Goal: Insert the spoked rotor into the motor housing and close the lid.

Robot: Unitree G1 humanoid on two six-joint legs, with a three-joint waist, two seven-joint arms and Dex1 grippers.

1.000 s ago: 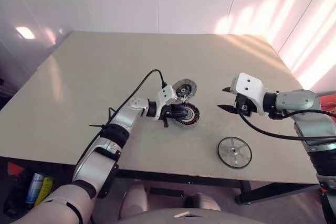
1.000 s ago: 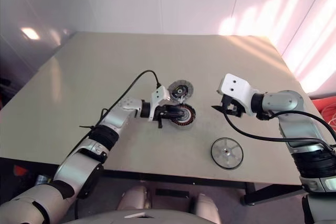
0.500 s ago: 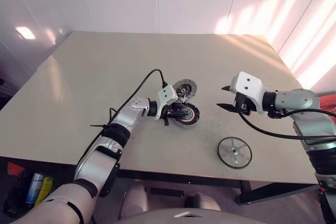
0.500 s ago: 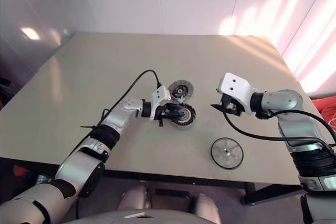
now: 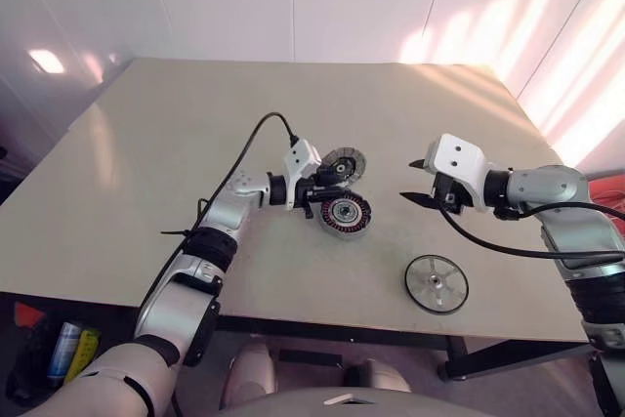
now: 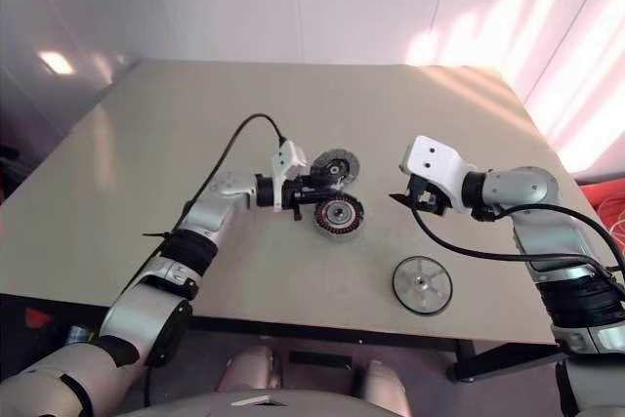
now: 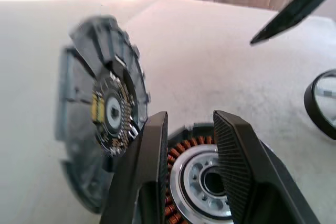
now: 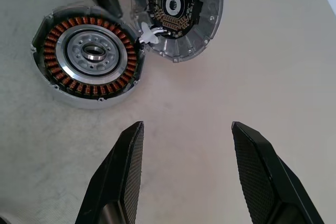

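Lying flat lower right, rotor (image 5: 437,284): stiff, light, best pinched at rim. Right pincer (image 5: 418,183) apart, empty; left pincer (image 5: 318,189) slightly parted beside lid (image 5: 343,163).

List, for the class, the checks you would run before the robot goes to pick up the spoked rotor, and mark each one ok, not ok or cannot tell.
1. Lid swung open, off the cup: ok.
2. Motor housing empty, with windings and centre exposed: ok.
3. Spoked rotor lying flat on the table, apart from the housing, with nothing on it: ok.
4. Right gripper open, holding nothing and hanging above the table: ok.
5. Left gripper clear of the housing: not ok; it hangs at the hinge between housing and lid, fingers parted.
6. Left gripper touching the lid or hinge: cannot tell.
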